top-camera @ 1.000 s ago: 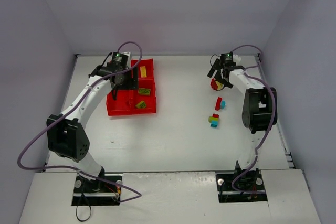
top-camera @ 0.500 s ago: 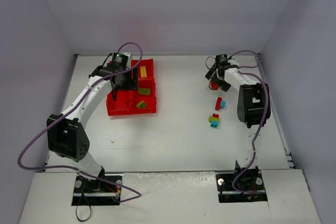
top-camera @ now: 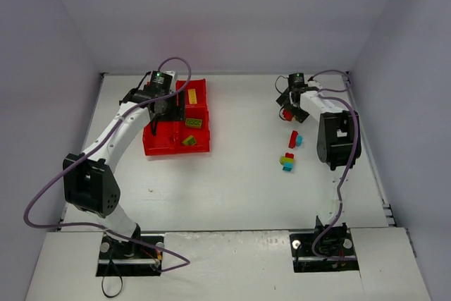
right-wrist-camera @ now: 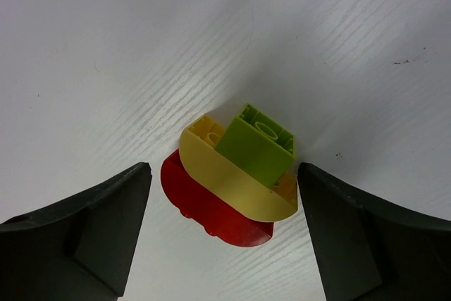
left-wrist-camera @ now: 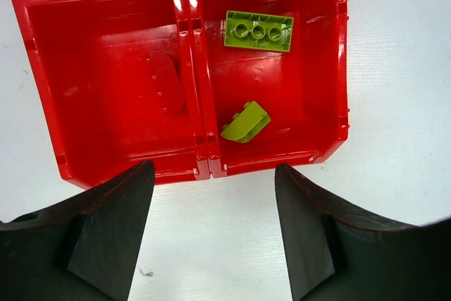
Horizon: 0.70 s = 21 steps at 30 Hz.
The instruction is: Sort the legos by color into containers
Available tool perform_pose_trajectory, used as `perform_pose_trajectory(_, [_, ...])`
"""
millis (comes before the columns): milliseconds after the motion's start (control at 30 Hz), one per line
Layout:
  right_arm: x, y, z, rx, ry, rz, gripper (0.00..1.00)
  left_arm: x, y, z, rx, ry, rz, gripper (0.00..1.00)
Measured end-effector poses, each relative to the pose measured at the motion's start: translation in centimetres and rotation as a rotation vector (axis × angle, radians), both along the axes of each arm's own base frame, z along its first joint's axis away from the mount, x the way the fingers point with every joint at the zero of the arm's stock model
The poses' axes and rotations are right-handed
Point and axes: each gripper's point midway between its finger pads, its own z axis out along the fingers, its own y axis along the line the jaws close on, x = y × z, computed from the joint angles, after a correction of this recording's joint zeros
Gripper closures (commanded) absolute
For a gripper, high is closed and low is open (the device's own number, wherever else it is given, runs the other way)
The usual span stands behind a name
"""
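1. Top external view: a red tray (top-camera: 161, 144) sits on the white worktop (top-camera: 232, 188) at the far left. A yellow brick (top-camera: 191, 95) lies in its far-right compartment.
2. Left wrist view: the left gripper (left-wrist-camera: 213, 174) hangs over the tray's outer rim, jaws wide apart, holding nothing. A flat green brick (left-wrist-camera: 258, 30) and a sloped green brick (left-wrist-camera: 245, 122) lie apart in the near-right compartment.
3. Right wrist view: the right gripper (right-wrist-camera: 222, 174) is spread wide and empty. It straddles a green-yellow-red clump (right-wrist-camera: 232, 185) lying on the worktop, with a gap on the left only.
4. Top external view: a red brick (top-camera: 292, 137) and a cyan brick (top-camera: 299, 141) lie just beside each other. A second mixed clump (top-camera: 287, 162) lies nearer the arm bases.
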Motion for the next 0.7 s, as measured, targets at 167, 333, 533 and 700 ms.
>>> perform_pose_trajectory(167, [0.5, -0.2, 0.0, -0.002, -0.010, -0.024, 0.32, 0.0, 0.0, 0.0, 0.000, 0.001, 0.000, 0.37])
perform_pose_trajectory(333, [0.7, 0.0, 0.0, -0.006, -0.015, -0.020, 0.57, -0.1, 0.0, -0.2, 0.002, 0.004, 0.000, 0.37])
perform_pose_trajectory(533, [0.8, 0.5, 0.0, -0.043, -0.003, 0.070, 0.92, -0.3, 0.1, -0.5, 0.005, 0.013, 0.000, 0.37])
perform_pose_trajectory(700, [1.1, 3.1, 0.3, -0.109, -0.004, 0.293, 1.00, -0.3, 0.1, -0.5, 0.004, 0.013, -0.001, 0.37])
